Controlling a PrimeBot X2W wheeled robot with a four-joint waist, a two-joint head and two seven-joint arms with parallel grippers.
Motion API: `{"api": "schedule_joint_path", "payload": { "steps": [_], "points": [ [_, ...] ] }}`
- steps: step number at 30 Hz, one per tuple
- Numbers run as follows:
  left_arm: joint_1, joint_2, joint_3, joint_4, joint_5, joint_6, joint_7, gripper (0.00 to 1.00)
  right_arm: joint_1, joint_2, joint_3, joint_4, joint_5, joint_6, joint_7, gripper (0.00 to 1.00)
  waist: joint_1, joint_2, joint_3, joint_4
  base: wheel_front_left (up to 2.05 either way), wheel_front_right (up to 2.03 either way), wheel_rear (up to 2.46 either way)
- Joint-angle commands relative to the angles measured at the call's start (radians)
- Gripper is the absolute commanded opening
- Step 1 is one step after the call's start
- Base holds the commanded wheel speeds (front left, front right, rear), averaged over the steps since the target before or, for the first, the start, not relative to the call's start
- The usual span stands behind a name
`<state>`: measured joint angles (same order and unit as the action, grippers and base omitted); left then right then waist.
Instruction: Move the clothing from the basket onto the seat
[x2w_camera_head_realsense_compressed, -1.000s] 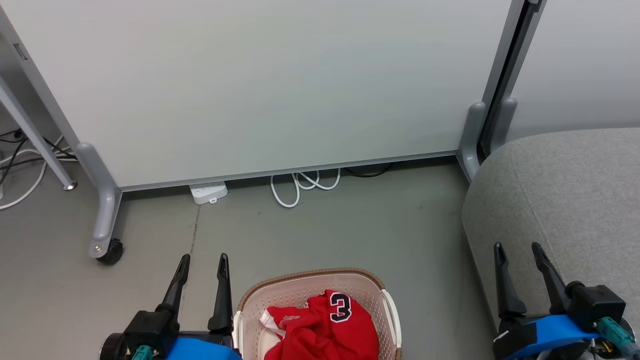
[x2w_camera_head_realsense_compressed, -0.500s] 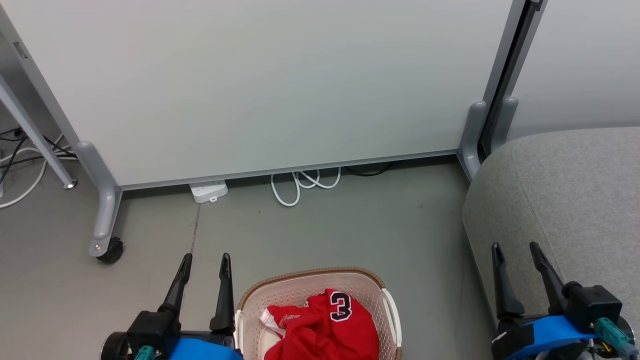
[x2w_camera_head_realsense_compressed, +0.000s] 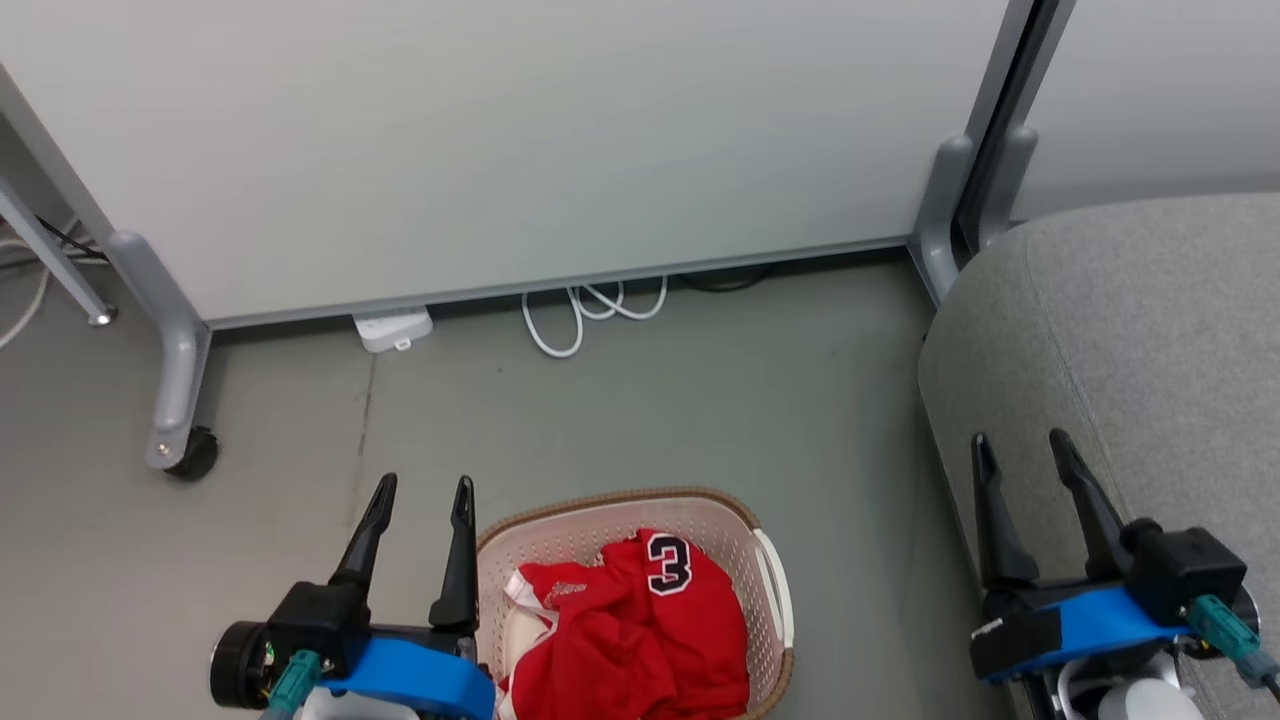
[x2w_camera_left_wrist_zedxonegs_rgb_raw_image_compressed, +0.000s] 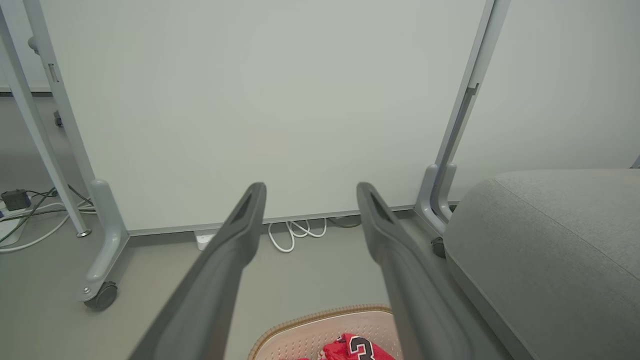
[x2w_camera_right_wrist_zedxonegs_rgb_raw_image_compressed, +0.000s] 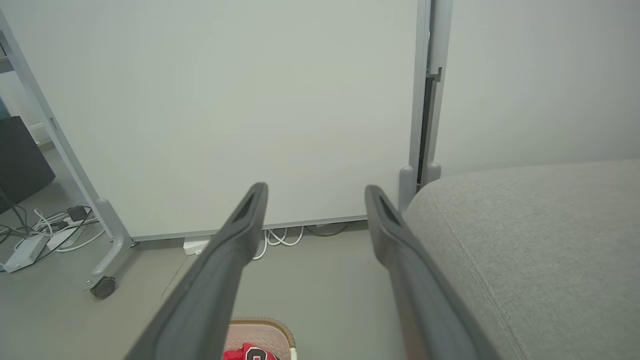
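Observation:
The cream basket (x2w_camera_head_realsense_compressed: 770, 590) stands on the floor at the bottom centre of the head view, holding red clothing (x2w_camera_head_realsense_compressed: 630, 630) with a black number 3 on top. Its far rim (x2w_camera_left_wrist_zedxonegs_rgb_raw_image_compressed: 320, 320) and the clothing (x2w_camera_left_wrist_zedxonegs_rgb_raw_image_compressed: 357, 347) peek in at the bottom of the left wrist view; the basket (x2w_camera_right_wrist_zedxonegs_rgb_raw_image_compressed: 260, 330) also shows low in the right wrist view. The grey seat (x2w_camera_head_realsense_compressed: 1130, 340) fills the right side. My left gripper (x2w_camera_head_realsense_compressed: 422, 490) hangs open just left of the basket. My right gripper (x2w_camera_head_realsense_compressed: 1015, 445) is open over the seat's front edge. Both hold nothing.
A white rolling partition (x2w_camera_head_realsense_compressed: 500, 150) stands across the back, with a castor foot (x2w_camera_head_realsense_compressed: 185, 450) at the left and grey feet (x2w_camera_head_realsense_compressed: 935, 215) near the seat. A white power strip (x2w_camera_head_realsense_compressed: 392, 328) and looped cable (x2w_camera_head_realsense_compressed: 580, 310) lie under it.
The head camera has tilted down, so the whole scene sits higher in the picture and more of the basket shows. Both grippers stay open and empty.

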<state>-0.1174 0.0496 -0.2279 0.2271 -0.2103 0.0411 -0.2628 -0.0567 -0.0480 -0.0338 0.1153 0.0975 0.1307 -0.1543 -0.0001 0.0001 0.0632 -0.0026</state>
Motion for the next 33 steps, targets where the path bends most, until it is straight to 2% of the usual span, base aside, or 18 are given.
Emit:
{"api": "schedule_joint_path", "payload": {
  "steps": [1, 11, 16, 22, 24, 33],
  "points": [
    [-0.038, 0.012, 0.0, 0.017, 0.004, -0.009, -0.003, 1.0, -0.039, -0.004, 0.011, -0.012, 0.008, 0.0, -0.008, 1.0, 0.0001, -0.0001, 0.08, -0.032, 0.0, 0.0, 0.0],
    [-0.206, 0.046, -0.016, 0.206, 0.011, -0.052, 0.034, 1.0, -0.194, -0.004, 0.093, -0.022, 0.029, 0.0, -0.043, 1.0, 0.0001, -0.0001, 0.295, -0.149, 0.0, 0.0, 0.0],
    [-0.291, 0.062, -0.038, 0.362, 0.01, -0.088, 0.108, 1.0, -0.247, -0.003, 0.129, 0.0, 0.047, 0.0, -0.066, 1.0, 0.0001, -0.0001, 0.366, -0.204, 0.0, 0.0, 0.0],
    [-0.355, 0.099, -0.021, 0.543, 0.0, -0.069, 0.211, 1.0, -0.292, -0.003, 0.187, 0.033, 0.098, 0.0, -0.092, 1.0, 0.0001, -0.0001, 0.432, -0.305, 0.0, 0.0, 0.0],
    [-0.364, 0.107, -0.017, 0.566, -0.001, -0.066, 0.223, 1.0, -0.297, -0.003, 0.192, 0.04, 0.106, 0.0, -0.096, 1.0, 0.0001, -0.0001, 0.442, -0.321, 0.0, 0.0, 0.0],
    [-0.42, 0.151, 0.044, 0.723, -0.044, 0.017, 0.334, 1.0, -0.319, -0.003, 0.234, 0.075, 0.172, 0.0, -0.111, 1.0, 0.0001, -0.0001, 0.514, -0.423, 0.0, 0.0, 0.0]
  ]
}}
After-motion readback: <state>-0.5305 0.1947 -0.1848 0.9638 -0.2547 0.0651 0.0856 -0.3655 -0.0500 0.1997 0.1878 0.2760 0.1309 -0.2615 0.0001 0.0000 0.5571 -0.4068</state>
